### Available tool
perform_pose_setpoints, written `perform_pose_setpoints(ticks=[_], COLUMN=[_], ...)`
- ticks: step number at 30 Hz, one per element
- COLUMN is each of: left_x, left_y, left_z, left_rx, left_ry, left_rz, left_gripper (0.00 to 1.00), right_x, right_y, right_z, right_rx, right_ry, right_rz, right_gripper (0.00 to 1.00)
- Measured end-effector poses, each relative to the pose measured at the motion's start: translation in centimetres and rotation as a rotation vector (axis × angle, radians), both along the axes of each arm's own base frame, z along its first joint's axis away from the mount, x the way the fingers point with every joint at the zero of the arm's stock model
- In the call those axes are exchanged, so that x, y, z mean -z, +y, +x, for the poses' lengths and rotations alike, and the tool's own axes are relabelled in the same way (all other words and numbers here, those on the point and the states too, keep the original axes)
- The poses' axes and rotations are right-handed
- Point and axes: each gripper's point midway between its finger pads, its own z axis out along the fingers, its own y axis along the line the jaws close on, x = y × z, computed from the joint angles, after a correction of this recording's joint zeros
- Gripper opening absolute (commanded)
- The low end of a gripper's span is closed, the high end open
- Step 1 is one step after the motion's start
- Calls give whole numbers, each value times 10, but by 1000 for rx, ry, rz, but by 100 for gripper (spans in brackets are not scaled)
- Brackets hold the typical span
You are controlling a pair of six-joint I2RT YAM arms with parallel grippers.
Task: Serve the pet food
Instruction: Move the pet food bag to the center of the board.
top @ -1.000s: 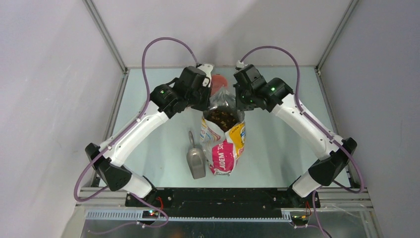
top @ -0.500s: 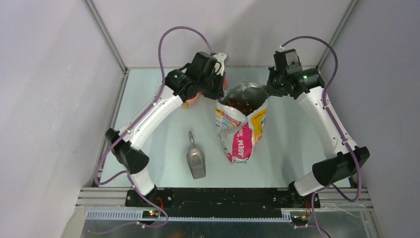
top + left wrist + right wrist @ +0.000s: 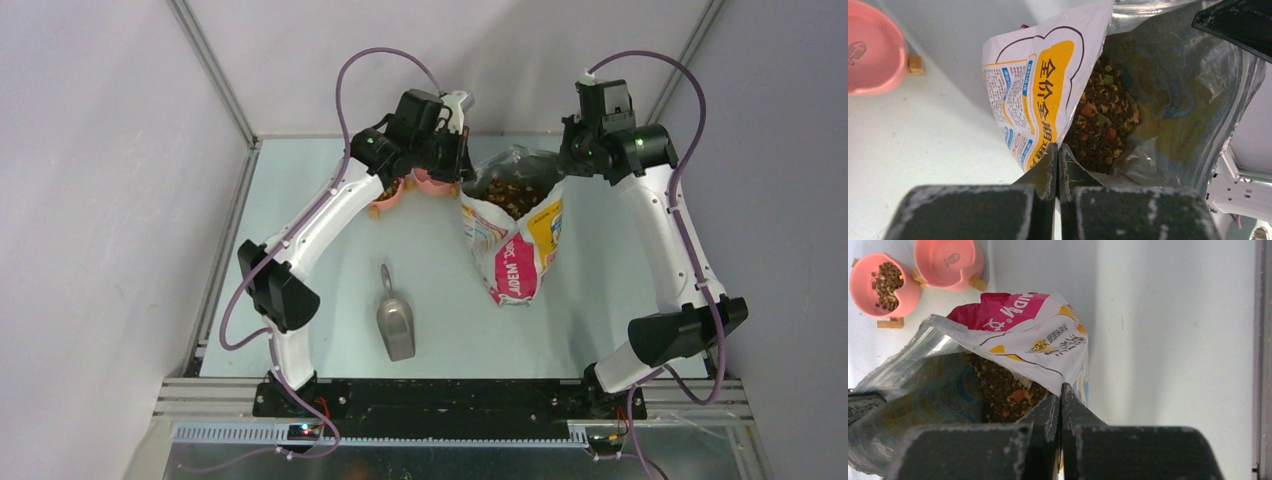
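The printed bag (image 3: 515,265) hangs open-topped between both grippers, right of the table's middle. Brown and reddish pet food (image 3: 510,192) shows inside its mouth, also in the left wrist view (image 3: 1100,127) and the right wrist view (image 3: 1000,390). My left gripper (image 3: 462,175) is shut on the bag's left top edge (image 3: 1040,90), jaws pressed together (image 3: 1057,150). My right gripper (image 3: 565,170) is shut on the bag's right top edge (image 3: 1023,335), jaws together (image 3: 1061,390). A pink bowl (image 3: 883,285) holds some kibble; the second pink bowl (image 3: 948,260) is empty.
The two pink bowls (image 3: 432,185) on wooden stands sit at the far middle, partly under the left wrist. A grey metal scoop (image 3: 395,325) lies on the table near the front, left of the bag. Frame posts and walls bound the table.
Both arms have carried the bag to the right and farther back, stretching its mouth wider. The pink bowls, partly covered before, now show beside the left wrist. The scoop has not moved.
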Motion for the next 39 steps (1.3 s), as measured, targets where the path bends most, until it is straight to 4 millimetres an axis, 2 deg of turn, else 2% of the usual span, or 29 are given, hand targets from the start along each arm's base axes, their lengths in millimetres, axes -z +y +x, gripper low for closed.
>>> perform_pose_setpoints(ticks=[4,6,7,8,9,10,11,12,13,15,19,23,25,27,30,32,34,37,39], left_x=[2,5,5,5,3,-2,-6,-11,-16,-26,-36,-27,-12,15,78,127,163,200,212], left_y=[-10,-13,-13,-14,-14,-12,-10,-5,1,21,70,122,140,155,172,182,191,202,204], left_z=[1,2,2,3,5,8,12,16,21,32,48,47,41,34,19,1,-18,-45,-54], left_rx=[20,23,23,20,16,2,-11,-29,-48,-107,-243,-385,-436,-484,-536,-554,-565,-573,-573], left_ry=[-10,-15,-17,-19,-27,-37,-45,-53,-60,-79,-111,-124,-109,-69,50,155,245,344,373], left_rz=[-27,-32,-32,-37,-40,-56,-66,-76,-85,-103,-112,-90,-61,-9,107,192,257,323,340], left_gripper=[3,17,30,36,43,46,52,55,59,65,70,71,70,65,62,62,63,69,72], right_x=[-8,-10,-10,-9,-7,-10,-16,-25,-32,-47,-61,-66,-69,-70,-73,-73,-72,-64,-58], right_y=[-6,-6,-6,-6,-5,-2,0,3,5,7,12,17,19,23,33,41,51,62,66], right_z=[9,13,14,15,17,22,26,31,33,37,37,34,31,29,25,24,22,21,20], right_rx=[-4,-12,-14,-17,-18,-22,-24,-30,-32,-46,-85,-120,-133,-151,-176,-191,-213,-238,-246], right_ry=[-20,-25,-25,-23,-19,-38,-63,-98,-123,-177,-228,-254,-268,-280,-300,-315,-319,-307,-289], right_rz=[-18,-25,-26,-23,-18,-4,8,24,40,53,64,82,95,117,170,210,241,269,278], right_gripper=[0,2,12,18,32,40,56,62,72,81,86,83,78,74,71,71,71,71,72])
